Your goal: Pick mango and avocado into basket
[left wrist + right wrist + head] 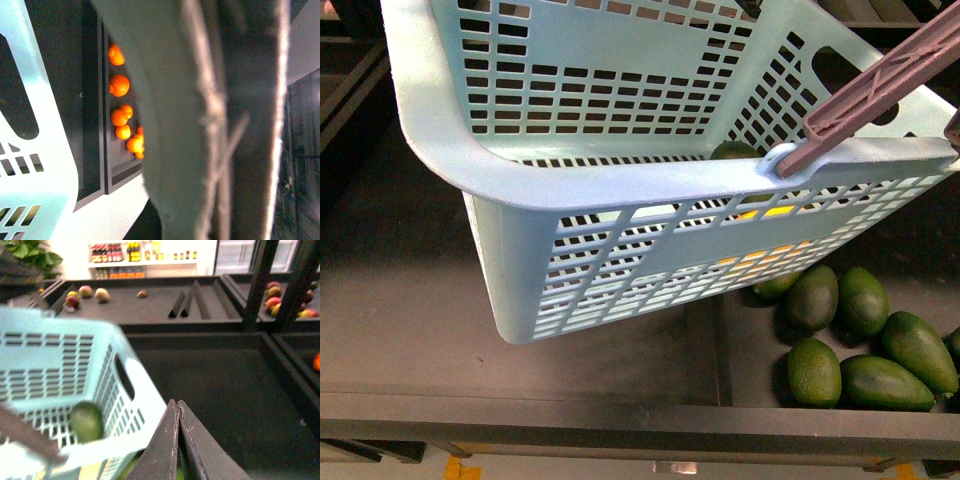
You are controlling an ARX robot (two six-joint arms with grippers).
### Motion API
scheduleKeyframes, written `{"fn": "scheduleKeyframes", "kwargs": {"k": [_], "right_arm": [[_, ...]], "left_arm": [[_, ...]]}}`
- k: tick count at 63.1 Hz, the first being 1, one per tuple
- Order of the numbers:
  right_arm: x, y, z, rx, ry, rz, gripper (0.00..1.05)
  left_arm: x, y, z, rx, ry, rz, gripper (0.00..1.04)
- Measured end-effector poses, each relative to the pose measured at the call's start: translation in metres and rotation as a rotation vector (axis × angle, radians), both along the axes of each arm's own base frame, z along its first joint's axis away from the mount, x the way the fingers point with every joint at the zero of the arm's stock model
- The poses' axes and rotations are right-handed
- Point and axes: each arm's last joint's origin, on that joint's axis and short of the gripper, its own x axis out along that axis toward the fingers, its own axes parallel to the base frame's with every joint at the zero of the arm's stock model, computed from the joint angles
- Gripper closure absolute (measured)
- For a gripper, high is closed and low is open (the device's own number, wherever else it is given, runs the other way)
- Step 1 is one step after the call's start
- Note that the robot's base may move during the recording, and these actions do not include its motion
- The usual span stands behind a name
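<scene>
Hovering right fingers (178,407) pressed closed, empty, beside basket (135,405) | avocado (86,421) inside | left fingers: cannot tell

— What did you see away from the job itself?

— From the left wrist camera I saw a cluster of round orange citrus fruits (120,86) lying in a dark display bin (107,170).

— And on the right wrist camera?

— I made out a dark tray (165,302) with a few reddish-yellow fruits (86,291) at its far end. Behind it stood a bright shelf of bottles (132,251), too blurred to read. Green leaves (31,254) showed in one corner, and more reddish fruits (274,296) sat in a neighbouring bin.
</scene>
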Motion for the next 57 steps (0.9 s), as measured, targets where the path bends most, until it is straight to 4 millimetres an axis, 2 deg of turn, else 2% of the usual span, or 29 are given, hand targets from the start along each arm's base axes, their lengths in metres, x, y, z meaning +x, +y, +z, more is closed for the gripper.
{"fn": "scheduleKeyframes", "kwargs": {"k": [3, 9, 57], "right_arm": [[-0.021, 0.001, -0.016, -0.002, 0.022, 0.012, 1.03], [-0.030, 0.001, -0.005, -0.002, -0.054, 0.005, 1.03], [-0.052, 0.001, -0.002, -0.002, -0.069, 0.004, 1.03]], "left_arm": [[0.000, 0.000, -0.001, 0.001, 0.001, -0.001, 1.00], [0.001, 0.000, 0.000, 0.001, -0.005, 0.003, 1.00], [0.000, 0.000, 0.000, -0.001, 0.000, 0.001, 1.00]]}}
